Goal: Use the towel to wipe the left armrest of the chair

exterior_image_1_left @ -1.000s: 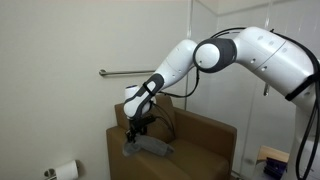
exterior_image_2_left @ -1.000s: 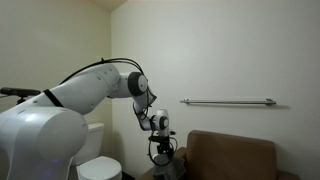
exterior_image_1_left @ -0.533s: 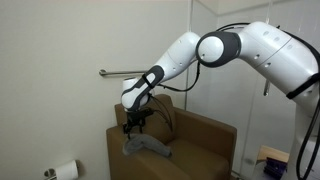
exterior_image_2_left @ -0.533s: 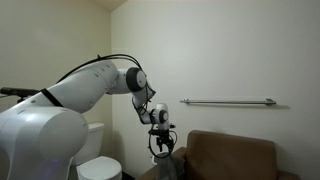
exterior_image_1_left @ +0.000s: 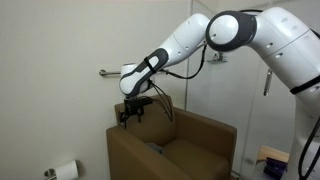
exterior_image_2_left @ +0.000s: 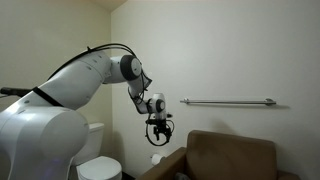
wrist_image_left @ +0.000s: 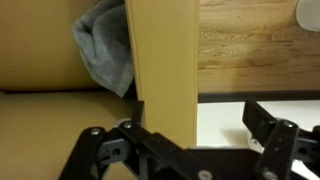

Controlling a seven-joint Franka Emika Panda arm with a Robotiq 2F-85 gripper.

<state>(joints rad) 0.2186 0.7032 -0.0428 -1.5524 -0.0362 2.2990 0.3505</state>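
Lifted since a second ago, the claw [exterior_image_1_left: 133, 112] no longer sits down on the towel. It now hangs in the air above the chair [exterior_image_1_left: 190, 142], and the arm [exterior_image_1_left: 175, 48] reaches in from higher up than before. The towel has been let go and stays down below.

The claw is spread wide and holds nothing. In the wrist view the claw [wrist_image_left: 180, 140] shows one dark finger [wrist_image_left: 95, 148] on each side of the picture, with the tan armrest [wrist_image_left: 165, 60] running straight between them and right by the left one but well clear of the right one. In an exterior view the claw [exterior_image_2_left: 158, 130] points downward with its fingers apart, above the far left corner of the chair [exterior_image_2_left: 232, 155].

The towel [wrist_image_left: 103, 50] is a grey, crumpled heap below the claw and off to one side of it. It lies on the seat side of the armrest, pressed against the armrest's inner face and not on top of it. In the exterior views it is at most a small grey patch low in the seat, too slight to place exactly.

On the other side of the armrest from the towel, wooden floor [wrist_image_left: 250, 40] shows below the claw. A metal grab bar [exterior_image_2_left: 228, 101] is fixed to the wall behind the claw at about its height. A toilet paper roll [exterior_image_1_left: 65, 171] sits low on the wall, well below the claw and to its side.
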